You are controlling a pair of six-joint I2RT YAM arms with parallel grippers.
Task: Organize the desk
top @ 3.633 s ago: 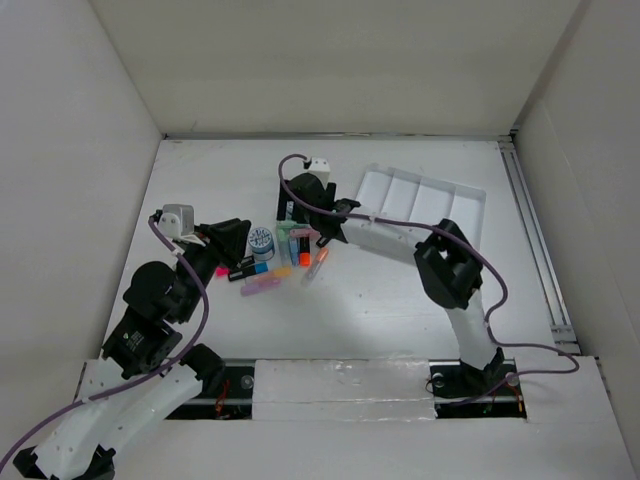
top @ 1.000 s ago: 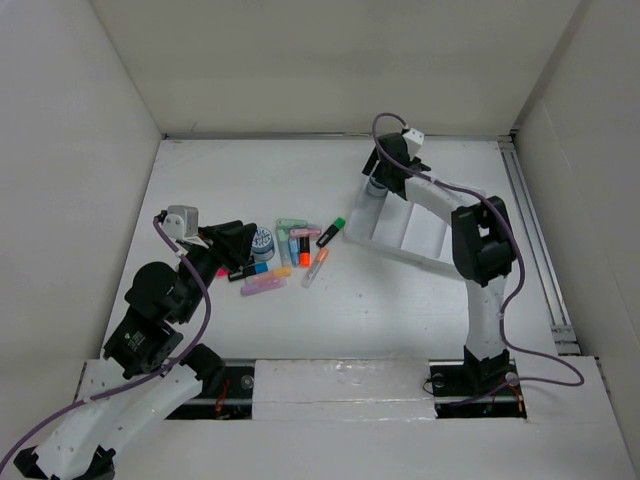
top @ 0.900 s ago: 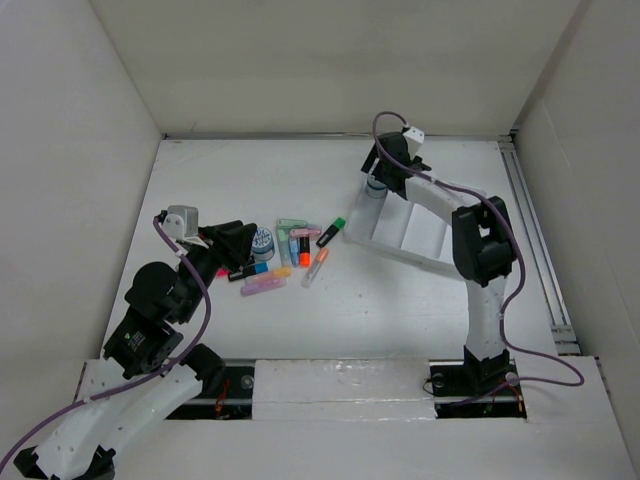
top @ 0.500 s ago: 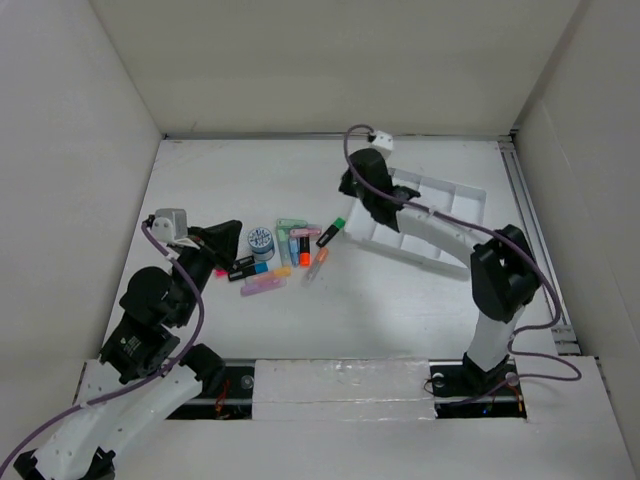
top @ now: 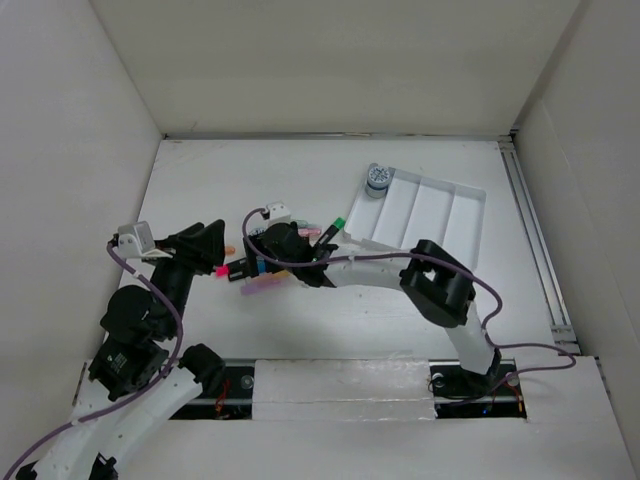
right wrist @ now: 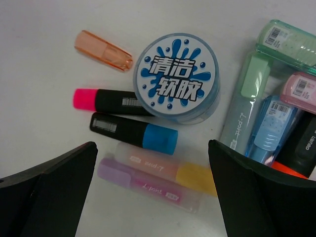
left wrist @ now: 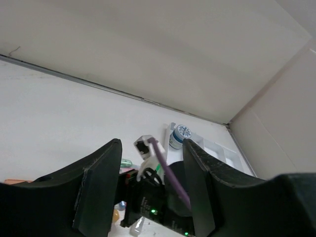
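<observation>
Below the right jaws, the desk [right wrist: 34, 44]

Desk [top: 230, 180]: white. Round tub [right wrist: 176, 76]: blue splash label, white characters. Marker [right wrist: 133, 131]: black, blue cap. Loose cap [right wrist: 102, 50]: orange.

"清洁软胶" on round tub lid [right wrist: 176, 74]

The markers [top: 262, 283] and a round tub [right wrist: 176, 76] are packed tightly, with little room between them for a finger. The cluster is covered from above by the right gripper [right wrist: 150, 168], its fingers spread wide, and flanked on the left by the left gripper [top: 214, 243]. Its right side is barred by the right arm [top: 380, 270]. Bare desk [top: 300, 175] is seen on the far side, up to the tray [top: 470, 215].
</observation>
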